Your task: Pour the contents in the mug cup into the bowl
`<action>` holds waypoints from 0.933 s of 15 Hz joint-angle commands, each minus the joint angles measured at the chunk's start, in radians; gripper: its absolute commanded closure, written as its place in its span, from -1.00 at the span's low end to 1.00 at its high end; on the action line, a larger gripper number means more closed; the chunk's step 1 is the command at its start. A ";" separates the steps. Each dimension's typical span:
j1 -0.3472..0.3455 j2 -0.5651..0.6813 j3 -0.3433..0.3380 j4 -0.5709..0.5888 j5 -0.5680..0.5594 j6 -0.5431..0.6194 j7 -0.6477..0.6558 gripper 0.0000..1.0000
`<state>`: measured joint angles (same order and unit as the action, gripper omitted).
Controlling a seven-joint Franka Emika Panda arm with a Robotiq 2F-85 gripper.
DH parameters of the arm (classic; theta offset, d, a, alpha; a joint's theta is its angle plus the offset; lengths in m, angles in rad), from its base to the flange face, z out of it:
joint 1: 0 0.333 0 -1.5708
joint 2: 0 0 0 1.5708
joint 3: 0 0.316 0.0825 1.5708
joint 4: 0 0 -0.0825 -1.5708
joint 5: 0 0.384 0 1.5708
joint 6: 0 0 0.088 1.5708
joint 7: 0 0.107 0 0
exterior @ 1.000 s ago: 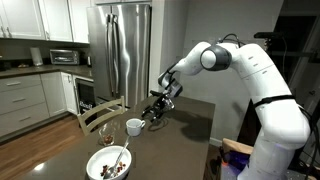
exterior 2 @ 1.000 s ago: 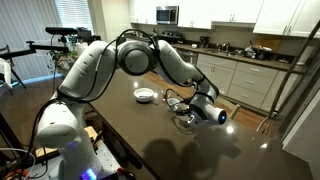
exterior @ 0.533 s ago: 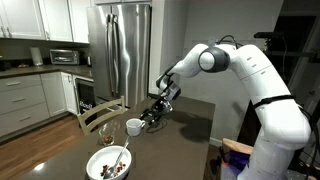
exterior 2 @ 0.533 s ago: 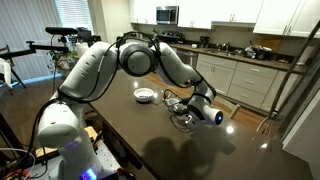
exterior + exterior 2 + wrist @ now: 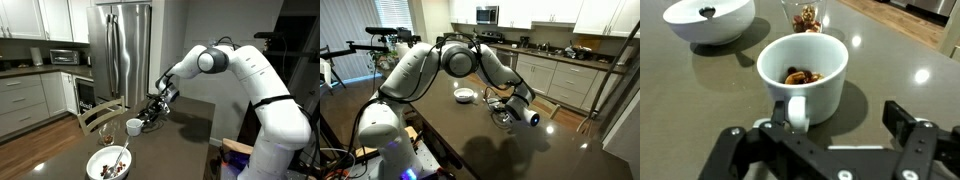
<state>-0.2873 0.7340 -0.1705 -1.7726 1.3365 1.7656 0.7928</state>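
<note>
A small white ceramic mug (image 5: pixel 828 92) stands upright on the dark table (image 5: pixel 902 58) mid-frame in the wrist view, brown and reddish bits (image 5: pixel 800 76) inside, its handle toward the black hand (image 5: pixel 818 128), whose jaws gape wide and hold nothing. The wider round white bowl (image 5: pixel 708 24) sits at upper left; a glass (image 5: pixel 805 14) at the top edge seems to hold similar bits.

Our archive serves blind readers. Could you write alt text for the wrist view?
A white mug holding brown bits stands on a dark table, handle toward the open gripper at the frame's bottom. A white bowl sits behind, upper left.
</note>
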 commanded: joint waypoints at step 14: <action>0.008 -0.037 -0.021 -0.064 0.014 -0.014 0.022 -0.83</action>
<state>-0.2867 0.7301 -0.1798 -1.8050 1.3366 1.7638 0.7951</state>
